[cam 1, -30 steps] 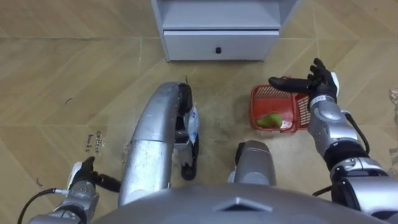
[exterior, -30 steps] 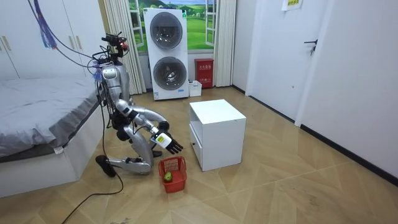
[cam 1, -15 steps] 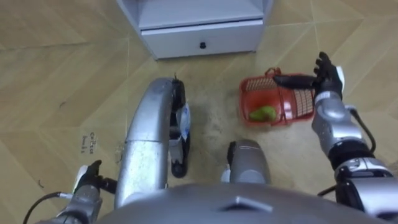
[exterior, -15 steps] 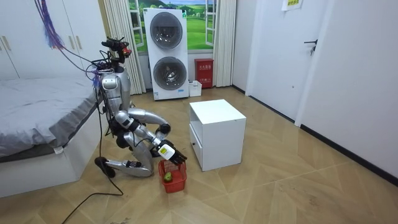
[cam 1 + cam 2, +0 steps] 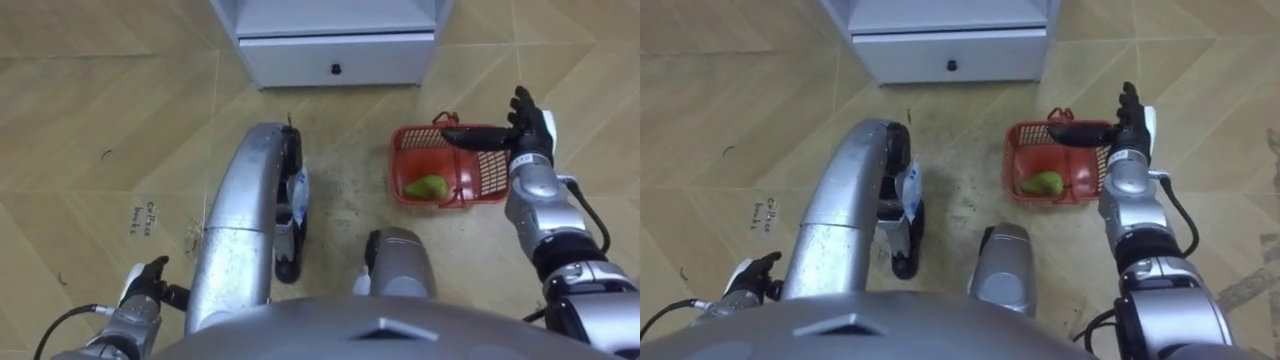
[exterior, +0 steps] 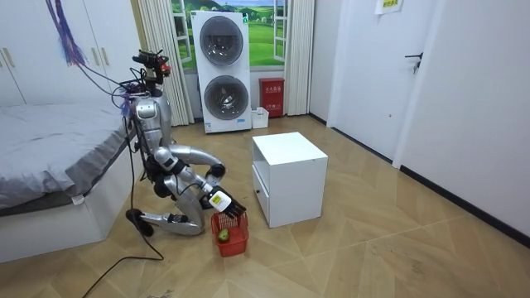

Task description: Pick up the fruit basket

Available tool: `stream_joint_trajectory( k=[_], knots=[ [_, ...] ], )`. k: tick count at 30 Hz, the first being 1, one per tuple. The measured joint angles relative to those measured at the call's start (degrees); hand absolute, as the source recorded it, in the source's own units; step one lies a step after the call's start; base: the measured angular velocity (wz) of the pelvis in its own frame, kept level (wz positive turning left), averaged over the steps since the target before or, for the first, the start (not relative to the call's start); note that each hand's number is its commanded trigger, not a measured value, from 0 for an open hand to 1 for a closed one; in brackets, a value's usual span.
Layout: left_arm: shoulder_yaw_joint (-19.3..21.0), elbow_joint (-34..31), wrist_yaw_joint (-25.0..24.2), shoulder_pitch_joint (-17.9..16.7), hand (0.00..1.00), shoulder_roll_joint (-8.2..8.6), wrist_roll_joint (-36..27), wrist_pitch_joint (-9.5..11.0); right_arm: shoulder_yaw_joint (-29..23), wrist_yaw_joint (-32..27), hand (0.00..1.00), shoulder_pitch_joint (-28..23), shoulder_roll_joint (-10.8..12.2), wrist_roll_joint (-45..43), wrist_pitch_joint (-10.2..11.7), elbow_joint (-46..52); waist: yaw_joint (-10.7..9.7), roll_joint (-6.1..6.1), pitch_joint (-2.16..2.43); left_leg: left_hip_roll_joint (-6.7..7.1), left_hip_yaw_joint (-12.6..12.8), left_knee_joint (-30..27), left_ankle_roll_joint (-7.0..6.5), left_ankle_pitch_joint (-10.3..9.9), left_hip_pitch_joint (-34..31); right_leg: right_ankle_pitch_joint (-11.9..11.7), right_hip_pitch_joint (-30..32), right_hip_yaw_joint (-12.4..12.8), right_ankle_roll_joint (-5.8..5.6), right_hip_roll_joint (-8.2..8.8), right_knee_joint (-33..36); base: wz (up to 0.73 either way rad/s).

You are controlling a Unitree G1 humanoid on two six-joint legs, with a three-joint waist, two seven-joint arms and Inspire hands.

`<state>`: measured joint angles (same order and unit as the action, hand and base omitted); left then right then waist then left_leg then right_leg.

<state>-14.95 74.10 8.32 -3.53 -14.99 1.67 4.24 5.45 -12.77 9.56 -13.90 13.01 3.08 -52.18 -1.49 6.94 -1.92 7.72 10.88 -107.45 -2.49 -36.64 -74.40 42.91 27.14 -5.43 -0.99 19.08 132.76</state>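
My right hand (image 5: 527, 135) hovers spread, thumb stretched over the far rim of the basket (image 5: 490, 172), gripping nothing. If I close on one edge, the basket could tip and spill the fruit (image 5: 425, 187). The basket sits upright on the floor (image 5: 100, 100) at centre right, its long axis running left to right across the frame.

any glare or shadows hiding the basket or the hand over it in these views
Left eye view: the light is even, with no glare on the red plastic mesh basket; the green fruit inside reads plainly, and the open right hand throws no dark shadow over it. Room view: a soft sheen lies on the wooden floor, away from the basket.
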Motion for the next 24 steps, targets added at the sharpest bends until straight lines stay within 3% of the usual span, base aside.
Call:
stream_joint_trajectory(
  k=[5, 14, 19, 24],
  knots=[
    [-0.2, 0.0, 0.0, -0.5, 0.00, -0.13, -0.1, 0.0, 0.0, 1.2, 0.00, 0.4, -0.1, 0.5, -0.1, -1.0, 0.4, -1.31, 0.11, -0.26, 0.2, 0.1, 0.02, 0.0, -1.2, 0.0, 1.4, 0.2, 0.00, -0.05, 0.1, 0.00],
    [-0.7, 0.0, -0.2, -1.2, 0.00, -0.18, -1.5, -0.1, 0.2, 1.9, 0.00, 1.5, 0.1, 1.2, -0.1, -0.9, 0.6, -1.40, 0.08, -1.00, 0.7, 0.1, -0.22, -0.1, -2.3, 0.0, 3.1, 0.4, 0.00, -0.15, 0.0, 0.00],
    [-1.2, -0.1, -0.2, -1.3, 0.00, -0.19, -1.5, 0.0, 1.5, 2.5, 0.00, 1.6, -0.5, 2.3, -0.1, -1.6, 2.0, -1.45, 0.05, -1.25, 0.8, 0.1, -0.20, -0.1, -2.9, 0.0, 3.8, 0.6, 0.00, -0.23, 0.3, 0.00],
    [-3.4, -0.3, -0.2, -1.4, 0.00, -0.11, -2.3, -0.1, 5.2, 4.2, 0.00, 1.9, -1.6, 5.9, -0.1, -6.6, 4.0, -2.05, -0.49, -1.29, 1.0, 0.0, -0.26, -0.1, -3.2, 0.0, 3.9, 0.6, -0.01, -0.13, 0.2, 0.00]
  ],
)
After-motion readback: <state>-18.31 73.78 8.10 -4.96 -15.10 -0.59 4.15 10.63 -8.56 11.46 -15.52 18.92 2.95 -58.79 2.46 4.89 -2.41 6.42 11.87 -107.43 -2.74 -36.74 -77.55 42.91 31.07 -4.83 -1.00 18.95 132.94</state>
